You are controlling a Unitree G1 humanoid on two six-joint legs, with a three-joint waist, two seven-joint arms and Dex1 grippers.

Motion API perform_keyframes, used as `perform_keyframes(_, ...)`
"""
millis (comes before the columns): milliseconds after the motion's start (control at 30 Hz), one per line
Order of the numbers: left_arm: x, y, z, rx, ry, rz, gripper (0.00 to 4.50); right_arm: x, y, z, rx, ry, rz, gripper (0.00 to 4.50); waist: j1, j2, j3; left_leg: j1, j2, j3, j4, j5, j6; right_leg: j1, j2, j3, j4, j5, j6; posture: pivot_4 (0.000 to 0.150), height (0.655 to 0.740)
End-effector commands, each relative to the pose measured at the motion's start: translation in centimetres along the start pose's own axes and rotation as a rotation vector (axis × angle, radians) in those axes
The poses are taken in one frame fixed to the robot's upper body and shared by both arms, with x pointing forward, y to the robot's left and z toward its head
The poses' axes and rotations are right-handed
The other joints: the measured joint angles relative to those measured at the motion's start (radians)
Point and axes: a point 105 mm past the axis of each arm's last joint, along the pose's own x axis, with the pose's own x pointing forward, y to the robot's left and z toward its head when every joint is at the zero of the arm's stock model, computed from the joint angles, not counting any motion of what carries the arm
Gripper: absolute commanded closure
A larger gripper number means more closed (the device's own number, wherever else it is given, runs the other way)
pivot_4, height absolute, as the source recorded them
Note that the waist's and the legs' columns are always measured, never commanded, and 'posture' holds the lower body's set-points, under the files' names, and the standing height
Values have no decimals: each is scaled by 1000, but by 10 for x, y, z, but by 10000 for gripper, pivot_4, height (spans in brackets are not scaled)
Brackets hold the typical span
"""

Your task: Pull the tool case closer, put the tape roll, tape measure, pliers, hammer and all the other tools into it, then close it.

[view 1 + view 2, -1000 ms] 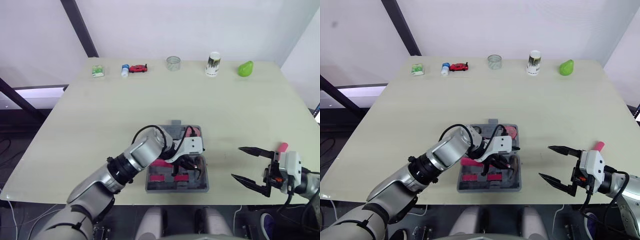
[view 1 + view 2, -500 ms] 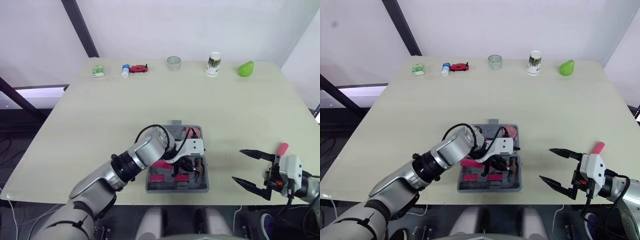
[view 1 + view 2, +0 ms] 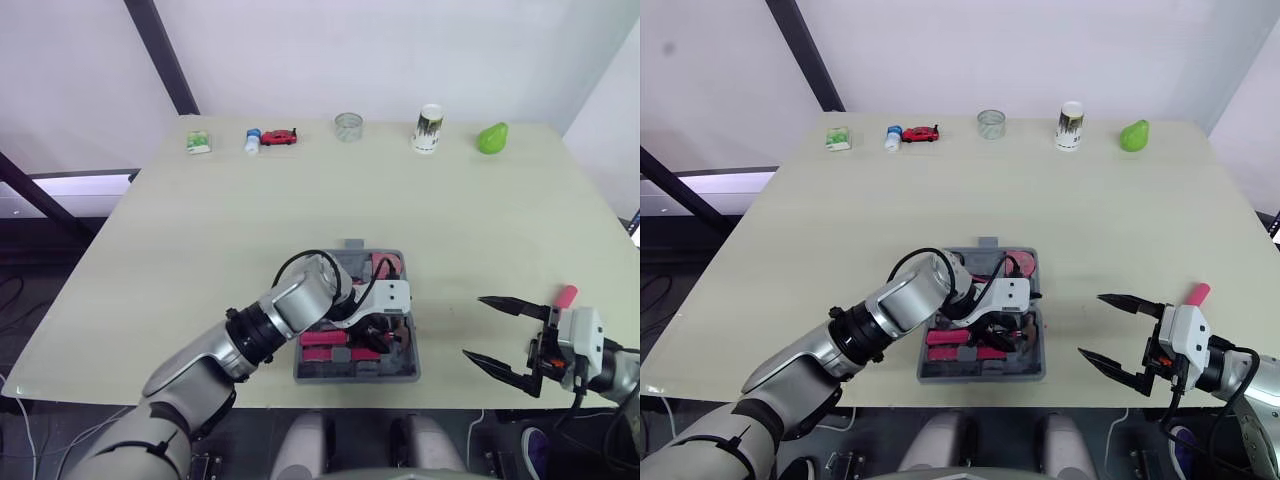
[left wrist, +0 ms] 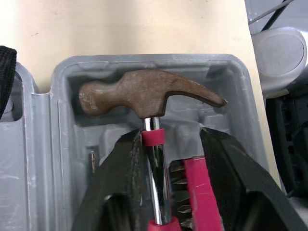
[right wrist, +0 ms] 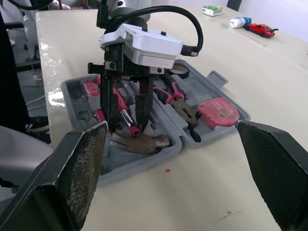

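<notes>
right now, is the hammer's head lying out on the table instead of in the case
No, the hammer has its head resting inside the end recess of the tool case, with the left gripper straddling its shaft.

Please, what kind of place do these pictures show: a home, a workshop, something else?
Probably a robot test room, not a home: a pale table before a plain white wall, with unrelated props lined along its far edge, such as a red toy car and a green pear-shaped object.

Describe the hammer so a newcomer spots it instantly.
In the open grey tool case at the table's near edge, the hammer lies straddled by the left gripper. Only it has a rusty brown claw head on a chrome shaft.
</notes>
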Motion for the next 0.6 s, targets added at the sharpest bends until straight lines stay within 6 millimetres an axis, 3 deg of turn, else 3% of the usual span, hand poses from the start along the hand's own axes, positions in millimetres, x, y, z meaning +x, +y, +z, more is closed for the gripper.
perform_keyframes(33,-7,5,7,70,16,43,24066,1,-3,8,-41,-29,-6,0,0,0,0,0,0,0,0,0,0,0,0,0,0,0,0,1500,7400)
perform_keyframes(600,-20,15,12,135,6,95,24066,6,-4,9,-46,-41,3,0,0,0,0,0,0,0,0,0,0,0,0,0,0,0,0,1500,7400)
